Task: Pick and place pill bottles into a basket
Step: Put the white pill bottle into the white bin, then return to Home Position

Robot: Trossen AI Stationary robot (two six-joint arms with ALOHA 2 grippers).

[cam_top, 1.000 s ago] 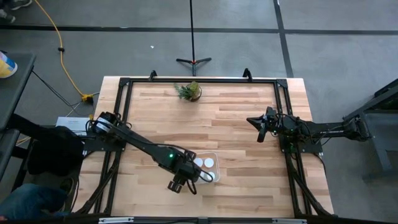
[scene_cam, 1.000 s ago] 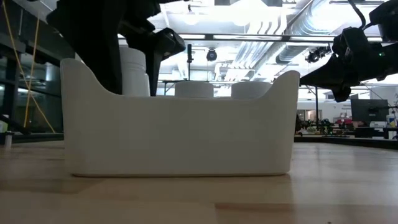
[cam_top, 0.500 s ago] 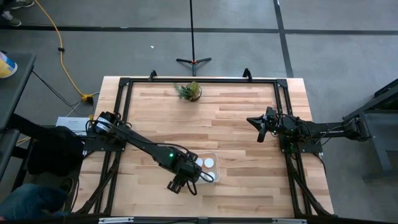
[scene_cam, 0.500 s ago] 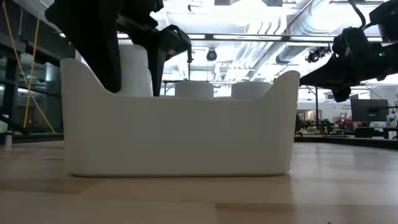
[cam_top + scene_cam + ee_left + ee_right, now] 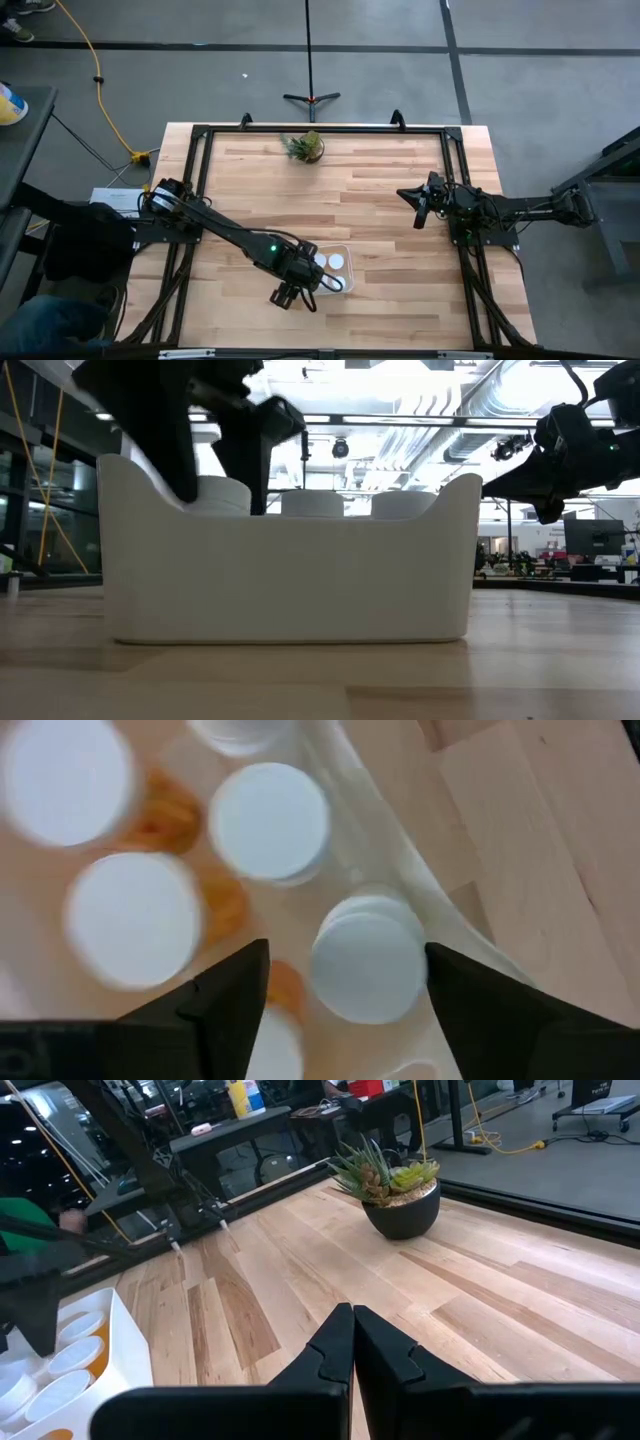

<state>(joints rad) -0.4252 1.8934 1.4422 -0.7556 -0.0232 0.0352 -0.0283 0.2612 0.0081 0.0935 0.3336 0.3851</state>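
Left gripper (image 5: pixel 345 980) hangs over near corner of shallow white rounded-corner plastic basket (image 5: pixel 346 270), fingers spread wide. Directly between them, untouched: small pill bottle with round white cap (image 5: pixel 368 960), standing upright inside basket against its wall. Other white-capped bottles (image 5: pixel 268 820) beyond the fingers, orange-amber bodies showing, all in basket. Right gripper (image 5: pixel 352 1342) well off toward small green potted plant (image 5: pixel 393 1188), fingers pressed together, holding nothing.

We see a white basket (image 5: pixel 285 575) holding pill bottles (image 5: pixel 267 820) with white caps and orange-amber bodies, on a pale striped-plank wooden table (image 5: pixel 370 200) framed in black, beside black arms and a green plant (image 5: pixel 392 1185) in a dark pot.
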